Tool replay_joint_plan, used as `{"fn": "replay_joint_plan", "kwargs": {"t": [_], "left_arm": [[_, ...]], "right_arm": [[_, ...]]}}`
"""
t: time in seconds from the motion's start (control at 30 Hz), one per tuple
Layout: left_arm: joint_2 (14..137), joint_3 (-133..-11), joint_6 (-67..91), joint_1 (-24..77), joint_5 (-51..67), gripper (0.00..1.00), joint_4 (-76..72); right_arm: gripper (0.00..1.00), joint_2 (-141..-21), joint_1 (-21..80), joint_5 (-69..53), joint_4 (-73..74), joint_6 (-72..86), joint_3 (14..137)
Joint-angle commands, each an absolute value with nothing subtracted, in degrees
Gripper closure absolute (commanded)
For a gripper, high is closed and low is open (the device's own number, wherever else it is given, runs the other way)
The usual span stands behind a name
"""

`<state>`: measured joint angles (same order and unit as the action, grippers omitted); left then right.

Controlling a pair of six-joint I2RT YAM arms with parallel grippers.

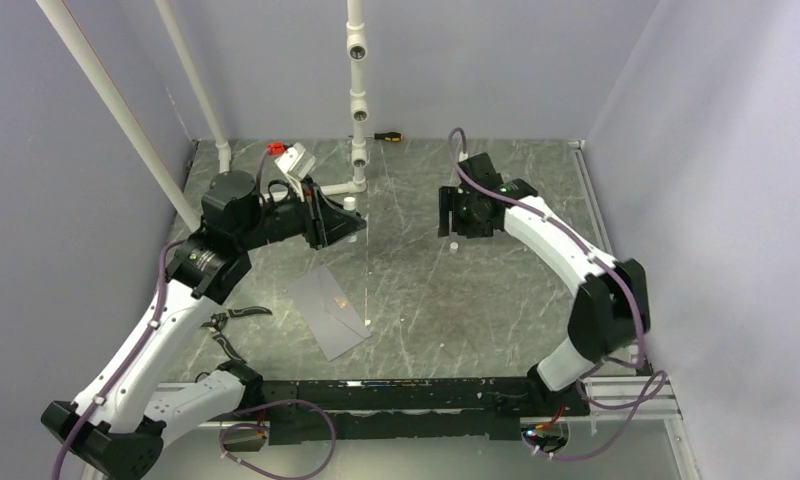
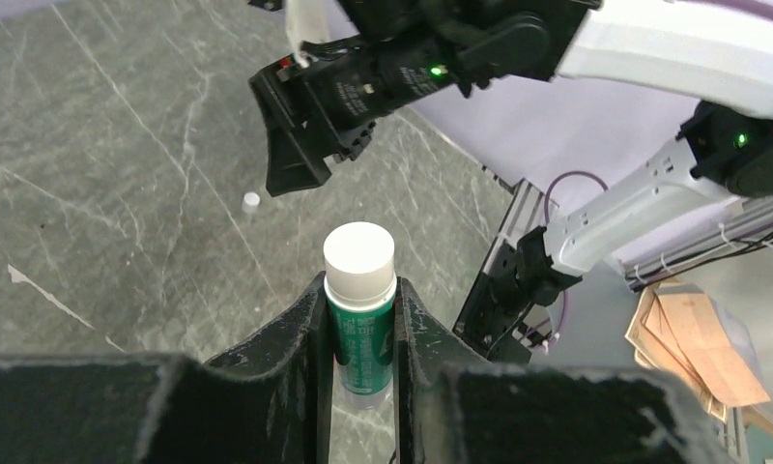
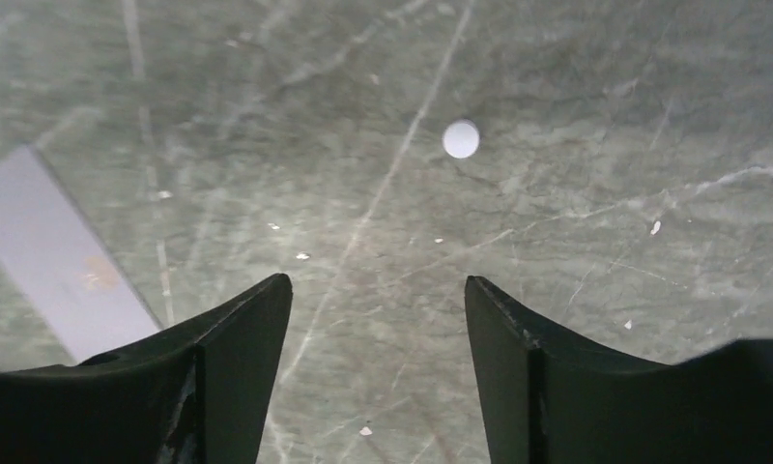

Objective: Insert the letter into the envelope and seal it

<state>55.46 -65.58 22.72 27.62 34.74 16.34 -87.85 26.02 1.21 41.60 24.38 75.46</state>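
At the table's middle: the envelope (image 1: 326, 312) lies flat on the table (image 1: 496, 300), set at a slant, between the two arms and nearer the left one.
Letter: no separate tan sheet shows on the table. A small orange mark sits on the grey paper, so my guess is that the letter is already inside, though the pictures do not prove it.
Flap: too small to tell whether it is folded down or open.
Left gripper (image 2: 359, 288): raised above the table beyond the envelope, jaws narrow and clamped on a glue stick (image 2: 359, 338), which stands upright between them with its white top poking out.
Right gripper (image 3: 378, 281): jaws wide with nothing between them, hanging over bare table, well apart from the envelope.
Small white cap (image 3: 461, 138): lies loose on the table under the right gripper, touching nothing.
Off the table: a pile of tan sheets (image 2: 697, 348) sits past the frame rail, taking no part in the work.
Done, as I judge it: the letter is likely in, and the glue stick is in hand and looks uncapped.
Left to do: bring the glue to the flap, fold it over and press it shut.
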Motion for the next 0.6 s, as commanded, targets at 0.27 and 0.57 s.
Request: {"fn": "replay_joint_plan", "kwargs": {"t": [0.27, 0.57], "left_arm": [[60.1, -64.3, 20.8, 27.6, 41.3, 0.98, 12.6], [61.3, -63.0, 22.4, 27.6, 42.9, 0.98, 9.2]], "right_arm": [[0.43, -102.2, 22.9, 3.4, 38.3, 23.2, 76.7], [0.54, -109.2, 22.4, 5.7, 33.8, 23.9, 78.0]]}}
